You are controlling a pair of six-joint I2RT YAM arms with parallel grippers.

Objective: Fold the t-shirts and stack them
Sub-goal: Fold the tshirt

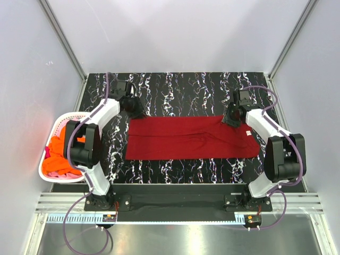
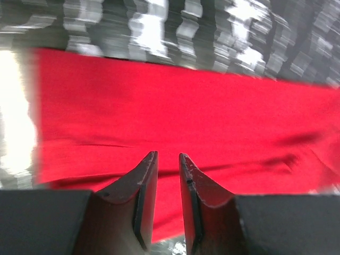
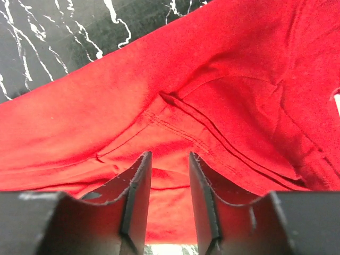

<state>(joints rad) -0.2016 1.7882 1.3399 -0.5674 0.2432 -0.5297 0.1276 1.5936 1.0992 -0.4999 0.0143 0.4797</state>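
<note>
A dark red t-shirt (image 1: pixel 191 138) lies flat on the black marbled table (image 1: pixel 175 90), folded into a long band running left to right. My left gripper (image 1: pixel 135 112) hovers at the band's far left corner. In the left wrist view its gripper (image 2: pixel 168 155) is open, with a narrow gap and the red cloth (image 2: pixel 186 111) lying below the fingers. My right gripper (image 1: pixel 229 121) is at the far right corner. In the right wrist view its gripper (image 3: pixel 170 154) is open over wrinkled red cloth (image 3: pixel 223 106) with a stitched seam, and nothing is pinched.
A white plastic basket (image 1: pixel 66 118) stands off the table's left edge, holding bright orange t-shirts (image 1: pixel 61 159) and a bit of pink cloth (image 1: pixel 48 153). Grey walls enclose the table on three sides. Both arm bases sit at the near edge.
</note>
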